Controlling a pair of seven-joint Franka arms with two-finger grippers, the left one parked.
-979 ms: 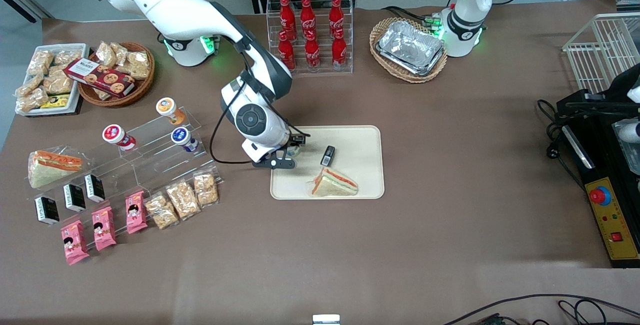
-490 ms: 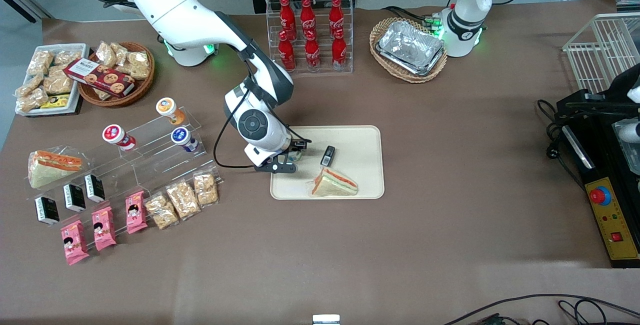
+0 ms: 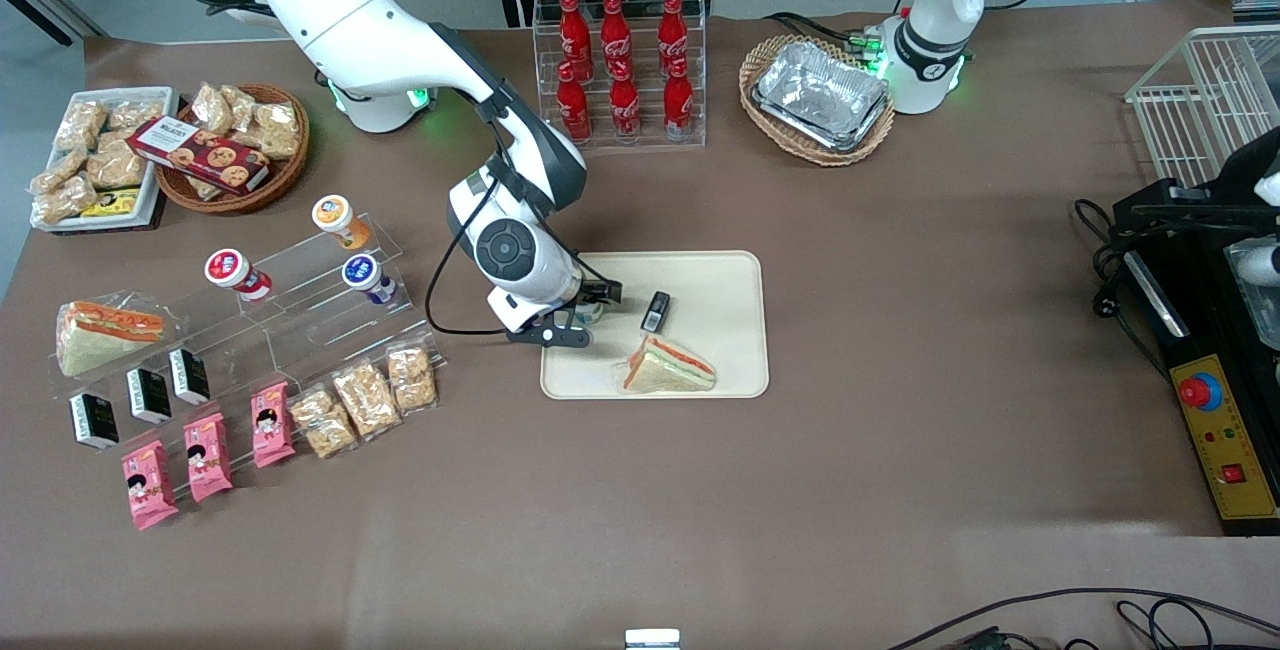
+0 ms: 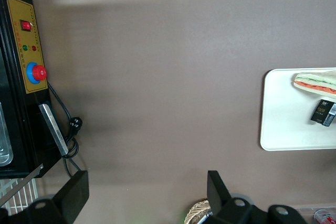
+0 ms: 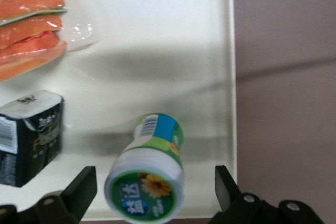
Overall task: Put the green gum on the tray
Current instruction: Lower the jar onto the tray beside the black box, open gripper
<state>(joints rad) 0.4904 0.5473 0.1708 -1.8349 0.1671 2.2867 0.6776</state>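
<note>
Cream tray: green gum between spread gripper jaws.

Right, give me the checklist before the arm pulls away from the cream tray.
1. Small white bottle of green gum on the cream-beige rectangular tray: ok, inside the rim.
2. Gripper open: ok, it hangs over the tray with its fingers either side of the gum, gaps showing.
3. Gum standing upright: ok.
4. Gum apart from the black packet and the wrapped triangular sandwich: ok.
5. Margin to the tray's edge: ok, though it sits close to the rim.
</note>
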